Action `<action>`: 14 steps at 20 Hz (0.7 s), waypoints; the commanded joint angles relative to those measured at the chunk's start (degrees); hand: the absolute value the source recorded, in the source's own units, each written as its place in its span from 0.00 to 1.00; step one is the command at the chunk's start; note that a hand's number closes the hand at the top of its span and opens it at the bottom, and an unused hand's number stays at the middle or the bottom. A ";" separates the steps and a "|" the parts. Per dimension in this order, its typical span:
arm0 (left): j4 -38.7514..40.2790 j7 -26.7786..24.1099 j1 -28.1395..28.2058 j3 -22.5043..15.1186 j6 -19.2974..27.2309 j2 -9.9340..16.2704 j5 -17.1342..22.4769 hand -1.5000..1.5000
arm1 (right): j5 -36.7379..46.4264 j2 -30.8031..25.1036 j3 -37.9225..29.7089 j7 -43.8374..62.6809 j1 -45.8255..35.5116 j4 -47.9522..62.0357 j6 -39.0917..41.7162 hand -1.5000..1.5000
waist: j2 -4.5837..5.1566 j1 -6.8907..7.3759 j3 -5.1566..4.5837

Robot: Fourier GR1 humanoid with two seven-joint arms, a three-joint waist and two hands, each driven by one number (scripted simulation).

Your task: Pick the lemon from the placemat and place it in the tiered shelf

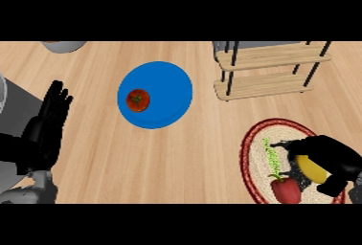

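On the placemat [258, 143], right robot hand [332, 158] curls around the lemon [311, 168]; left robot hand [46, 124] rests open.

We see a light wooden counter [176, 158] carrying a blue plate [166, 88], a tiered shelf [268, 72] at upper right, a red-rimmed woven placemat [256, 143] at lower right, and (cut by the upper edge) a grey bowl [63, 46].

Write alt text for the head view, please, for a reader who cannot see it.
The right hand curls round a lemon on a round placemat, beside a red pepper. The tiered shelf stands beyond; the left hand rests open at left.
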 commanded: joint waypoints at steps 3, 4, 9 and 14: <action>7.07 -3.49 -2.78 2.12 -1.28 -0.23 -0.05 0.50 | 5.32 4.72 1.03 -1.43 -1.86 4.30 -9.15 1.00 | 0.20 -0.12 0.18; 2.26 -4.32 1.61 -2.74 2.24 -4.42 -4.02 0.50 | 3.78 1.75 -1.59 -4.20 -2.09 3.42 -8.50 1.00 | 0.10 -0.05 0.18; -0.49 -1.40 2.37 -0.36 -0.03 -1.81 -1.56 0.50 | 4.48 9.76 -0.81 15.11 -2.73 -2.99 6.44 1.00 | -0.21 -0.47 0.02; -1.06 -0.22 1.79 1.58 -0.74 -0.05 -0.43 0.50 | 1.54 19.94 -3.75 34.83 -4.73 -8.65 22.05 1.00 | -0.57 -0.93 -0.11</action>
